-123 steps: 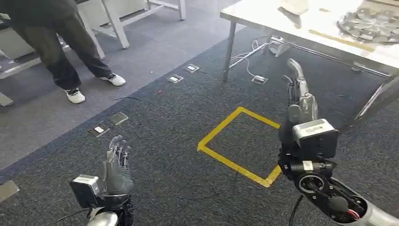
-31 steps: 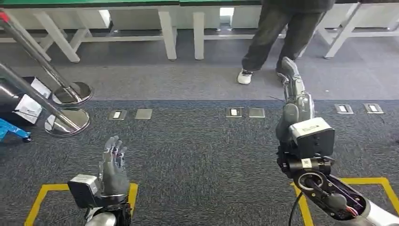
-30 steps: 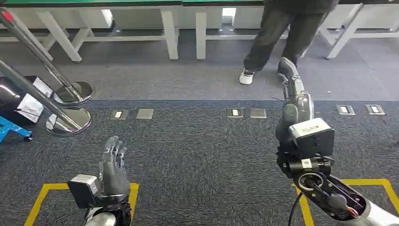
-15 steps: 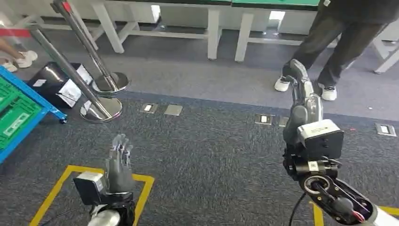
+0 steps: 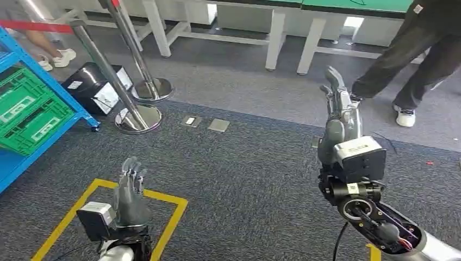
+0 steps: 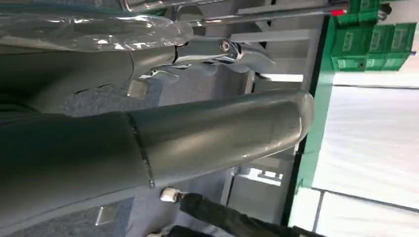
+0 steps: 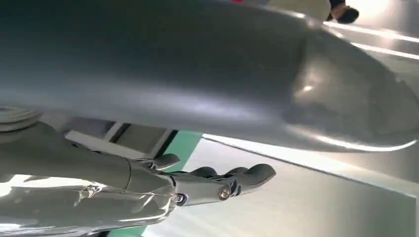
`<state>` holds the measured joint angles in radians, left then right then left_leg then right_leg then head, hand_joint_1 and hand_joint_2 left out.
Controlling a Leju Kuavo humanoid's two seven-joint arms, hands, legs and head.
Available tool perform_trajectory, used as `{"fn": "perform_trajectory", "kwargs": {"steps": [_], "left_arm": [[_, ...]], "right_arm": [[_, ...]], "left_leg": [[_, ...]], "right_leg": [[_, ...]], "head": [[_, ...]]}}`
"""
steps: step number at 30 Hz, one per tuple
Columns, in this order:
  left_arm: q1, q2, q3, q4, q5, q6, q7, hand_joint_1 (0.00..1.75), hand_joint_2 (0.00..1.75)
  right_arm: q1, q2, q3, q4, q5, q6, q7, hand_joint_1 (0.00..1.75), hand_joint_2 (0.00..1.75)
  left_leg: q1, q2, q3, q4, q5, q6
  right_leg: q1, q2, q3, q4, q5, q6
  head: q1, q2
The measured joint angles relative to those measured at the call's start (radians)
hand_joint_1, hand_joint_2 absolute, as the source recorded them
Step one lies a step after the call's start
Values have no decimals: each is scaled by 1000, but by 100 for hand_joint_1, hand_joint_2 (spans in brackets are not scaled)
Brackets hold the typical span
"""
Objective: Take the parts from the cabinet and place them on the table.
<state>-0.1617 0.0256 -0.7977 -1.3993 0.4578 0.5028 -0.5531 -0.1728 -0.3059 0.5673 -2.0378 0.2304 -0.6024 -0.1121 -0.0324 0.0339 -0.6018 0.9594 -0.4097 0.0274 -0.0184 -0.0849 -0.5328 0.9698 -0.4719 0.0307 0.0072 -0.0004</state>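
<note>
We see our left hand (image 5: 132, 190) raised low over the dark grey carpet (image 5: 244, 174), fingers straight and slightly apart, holding nothing. Our right hand (image 5: 340, 111) is lifted higher, fingers extended upward together, also released and empty. In the left wrist view the thick grey thumb (image 6: 222, 133) and the darker fingers (image 6: 217, 52) stretch out with nothing between them; the right wrist view shows the same of the right hand's fingers (image 7: 217, 180).

A yellow tape square (image 5: 163, 204) is marked on the carpet beneath the left hand. Near the carpet's far edge lie two small metal floor plates (image 5: 206, 123). Just beyond them stand two chrome stanchion posts on round bases (image 5: 138, 117), with a red belt (image 5: 32, 25) running off one post. A black box with white labels (image 5: 95, 87) sits beside the posts. At the left edge stands a blue metal shelving cabinet (image 5: 60, 89) holding green plastic crates (image 5: 27, 109); we cannot make out any parts inside them. White-legged benches with green tops (image 5: 282, 27) line the far side, and a person in dark trousers and white shoes (image 5: 413, 60) stands before them at the right.
</note>
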Motion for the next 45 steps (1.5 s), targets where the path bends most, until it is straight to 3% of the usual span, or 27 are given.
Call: {"fn": "perform_trajectory", "kwargs": {"steps": [1,3,6,7,9,11,12,13,16,17,18,20,22,23,25,26,27,28,31,32,34,37,39,41,42,43,45], "left_arm": [[0,0,0,0,0,0,0,0,0],[0,-2,0,-2,-2,1,-1,0,0],[2,-3,0,-2,-2,1,0,0,0],[4,-3,0,-2,-2,1,0,0,0],[7,-3,0,-2,-1,2,0,0,0],[7,-3,0,-2,-1,2,0,0,0],[7,-2,0,-2,-1,2,0,0,0],[5,-2,0,-2,0,2,0,0,0],[11,0,0,-2,0,2,0,0,0],[11,0,0,-2,0,2,-1,0,0],[10,0,0,-3,-1,2,-2,0,0],[8,-1,0,-3,0,2,-2,0,0],[11,0,-1,-3,0,2,-2,0,0],[11,0,-1,-3,0,2,-2,0,0],[11,0,-1,-3,0,3,-2,0,0],[11,0,-1,-3,0,3,-2,0,0],[9,0,-1,-4,0,2,-3,0,0],[8,-1,-1,-4,0,2,-3,0,0],[10,1,-1,-7,0,3,-4,0,0],[11,0,-1,-9,0,3,-4,0,0],[9,-1,0,-9,0,3,-5,0,0],[13,-2,-1,-9,0,3,-4,0,0],[15,-2,0,-9,0,3,-3,0,0],[15,-2,0,-9,0,3,-3,0,0],[15,-2,0,-9,0,3,-3,0,0],[14,-2,0,-9,0,3,-3,0,0],[17,-1,-1,-10,-1,3,-3,0,0]], "right_arm": [[-1,0,0,0,0,0,0,0,0],[-1,1,-1,-2,0,0,0,0,0],[5,1,-1,-1,0,1,0,0,0],[7,1,-1,-1,0,2,1,0,0],[7,1,-1,0,0,2,1,0,0],[7,1,-1,0,0,3,1,0,0],[7,1,-1,1,0,3,1,0,0],[7,1,0,0,0,3,1,0,0],[6,2,0,0,0,4,1,0,0],[3,2,0,0,0,5,1,0,0],[3,2,0,0,0,6,1,0,0],[3,2,0,0,0,6,0,0,0],[4,2,0,0,0,6,0,0,0],[4,2,0,0,0,8,0,0,0],[3,2,0,0,0,8,0,0,0],[3,2,0,0,0,8,0,0,0],[3,2,0,0,0,8,0,0,0],[3,2,0,0,0,8,-1,0,0],[3,2,0,0,0,9,0,0,0],[3,2,0,0,0,10,0,0,0],[2,2,0,0,0,11,-3,0,0],[6,2,0,0,0,11,-1,0,0],[7,2,0,2,0,11,-1,0,0],[7,2,0,3,0,11,-1,0,0],[7,2,0,3,0,11,-1,0,0],[7,2,0,4,0,11,-1,0,0],[8,2,0,4,0,11,-1,0,0]], "left_leg": [[2,-10,6,-13,4,5],[19,-25,27,-36,11,10],[20,-50,28,-35,11,15],[20,-60,28,-33,11,15],[24,-85,29,-26,8,11],[30,-107,27,-10,0,0],[26,-118,19,-1,-5,-8],[26,-128,10,16,-5,-10],[28,-143,2,5,5,-25],[31,-139,-1,12,-2,-28],[25,-96,-14,43,-25,-34],[29,-53,-88,197,-103,-45],[30,-42,-157,334,-147,-47],[30,-42,-158,333,-135,-44],[27,-38,-89,197,-60,-32],[23,-24,-36,98,-19,-22],[10,28,8,13,-4,-7],[4,28,10,6,-7,-5],[-1,-6,5,-2,-2,2],[10,-17,20,-24,6,8],[17,-32,31,-37,11,13],[18,-62,33,-36,10,15],[20,-88,34,-30,7,13],[25,-113,35,-16,-1,4],[26,-123,31,-5,-8,-1],[20,-133,21,9,-11,-6],[26,-150,10,8,-5,-15]], "right_leg": [[4,-8,8,-4,-2,6],[0,48,-6,44,-40,10],[-2,79,-126,282,-141,18],[-2,79,-148,319,-144,21],[-5,80,-121,244,-76,26],[-18,105,-34,61,20,34],[-22,148,-14,26,2,43],[-21,141,-20,18,6,29],[-12,116,-23,21,12,9],[-19,103,-20,16,15,2],[-17,98,-19,15,15,-2],[-13,79,-20,13,15,-7],[-10,56,-20,13,13,-11],[-8,46,-20,13,12,-12],[-5,27,-15,13,9,-12],[-3,19,-11,13,7,-12],[-3,12,-9,11,5,-10],[3,6,-10,11,4,-6],[-1,-19,-2,0,4,5],[4,-21,3,-2,-1,14],[-2,56,-25,74,-50,15],[-1,80,-142,300,-138,23],[-2,80,-144,282,-93,27],[-9,94,-67,110,7,29],[-17,132,-35,32,31,34],[-16,157,-23,18,12,32],[-12,140,-31,22,15,17]], "head": [[0,0],[2,0],[24,0],[26,0],[28,0],[26,0],[27,0],[30,0],[19,0],[20,0],[14,0],[-1,0],[-3,0],[-3,0],[-3,0],[-4,0],[-4,0],[-4,0],[-5,0],[-3,0],[2,0],[22,0],[25,0],[30,0],[33,0],[35,0],[23,0]]}}
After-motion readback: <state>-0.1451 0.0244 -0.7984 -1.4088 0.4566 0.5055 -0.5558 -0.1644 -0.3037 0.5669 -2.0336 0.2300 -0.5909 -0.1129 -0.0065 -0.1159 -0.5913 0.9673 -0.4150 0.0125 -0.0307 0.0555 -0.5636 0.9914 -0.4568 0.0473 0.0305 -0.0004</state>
